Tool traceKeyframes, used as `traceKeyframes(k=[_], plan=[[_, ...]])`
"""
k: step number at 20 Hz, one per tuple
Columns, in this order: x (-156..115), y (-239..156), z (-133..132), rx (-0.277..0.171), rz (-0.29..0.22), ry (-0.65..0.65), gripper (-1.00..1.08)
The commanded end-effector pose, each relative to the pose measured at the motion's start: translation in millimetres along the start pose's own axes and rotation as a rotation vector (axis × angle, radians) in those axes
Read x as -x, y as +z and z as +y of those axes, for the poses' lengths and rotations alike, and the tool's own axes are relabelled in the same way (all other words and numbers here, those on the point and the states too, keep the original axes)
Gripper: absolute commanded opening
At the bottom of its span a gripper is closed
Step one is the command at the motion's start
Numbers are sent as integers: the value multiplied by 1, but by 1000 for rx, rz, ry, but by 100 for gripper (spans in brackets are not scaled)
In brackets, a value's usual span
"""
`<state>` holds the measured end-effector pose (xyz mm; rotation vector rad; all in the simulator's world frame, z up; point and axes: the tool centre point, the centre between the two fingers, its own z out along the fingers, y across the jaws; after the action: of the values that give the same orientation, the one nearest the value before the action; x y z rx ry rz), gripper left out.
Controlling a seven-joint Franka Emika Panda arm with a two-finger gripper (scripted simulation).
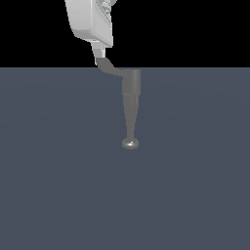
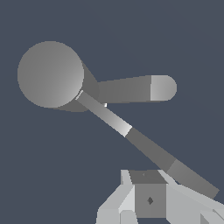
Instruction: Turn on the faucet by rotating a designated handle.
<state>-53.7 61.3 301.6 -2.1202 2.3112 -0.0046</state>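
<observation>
Spout tip (image 1: 130,143), rounded and shiny, sits closest, pointing toward the camera from the faucet (image 1: 131,83) near the surface (image 1: 58,185)'s far edge. Handle (image 1: 110,68) angles off the body to the exterior view's left. Gripper (image 1: 98,61) touches the handle's end; spread or pinching, cannot tell.

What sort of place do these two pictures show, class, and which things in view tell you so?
Most likely a bare simulated test scene, not a real kitchen or bathroom. A lone grey faucet stands on a flat, featureless blue-grey floor under a plain black backdrop, with no sink or walls. A white robot gripper is at its handle.
</observation>
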Motion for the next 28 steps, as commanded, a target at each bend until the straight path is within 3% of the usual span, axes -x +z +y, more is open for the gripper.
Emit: traceKeyframes(k=[1,10,12,28], plan=[[-11,0,8,4,2,7,-100],[-36,0,34,5,2,7,-100],[-29,0,30,3,2,0,-100],[-124,0,32,6,2,6,-100]])
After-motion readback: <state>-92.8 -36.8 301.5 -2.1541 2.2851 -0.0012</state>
